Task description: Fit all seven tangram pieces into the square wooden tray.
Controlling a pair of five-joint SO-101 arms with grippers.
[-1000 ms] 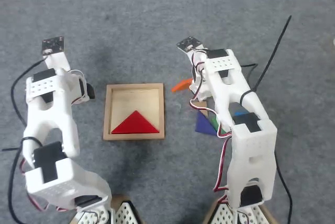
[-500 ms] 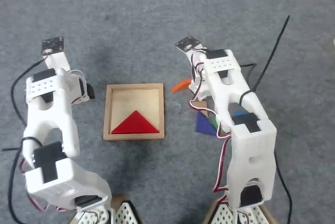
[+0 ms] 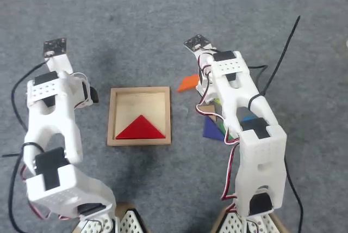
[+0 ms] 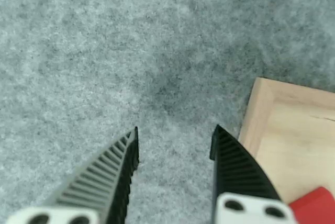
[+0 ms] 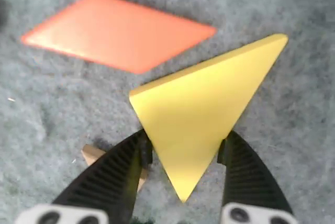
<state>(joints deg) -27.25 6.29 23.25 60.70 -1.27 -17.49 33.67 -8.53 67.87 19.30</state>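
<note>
In the right wrist view my right gripper (image 5: 183,148) is shut on a yellow triangle (image 5: 199,114), one finger on each side of its narrow corner. It is held just above the grey carpet, next to an orange parallelogram (image 5: 118,38) that lies flat. The square wooden tray (image 3: 140,90) sits between the arms and holds a red triangle (image 3: 140,128) against its near edge. My left gripper (image 4: 175,135) stands open over bare carpet, just off the tray's corner (image 4: 261,109), with nothing between its fingers.
A dark blue piece (image 3: 211,129) and a green piece (image 3: 225,130) lie partly under the right arm (image 3: 225,72), right of the tray. A small tan piece (image 5: 94,156) pokes out beside the right gripper's finger. The orange parallelogram (image 3: 188,83) lies off the tray's far right corner.
The right arm has shifted slightly toward the tray's side, and more of the orange parallelogram shows in the high view. The left arm has not moved.
</note>
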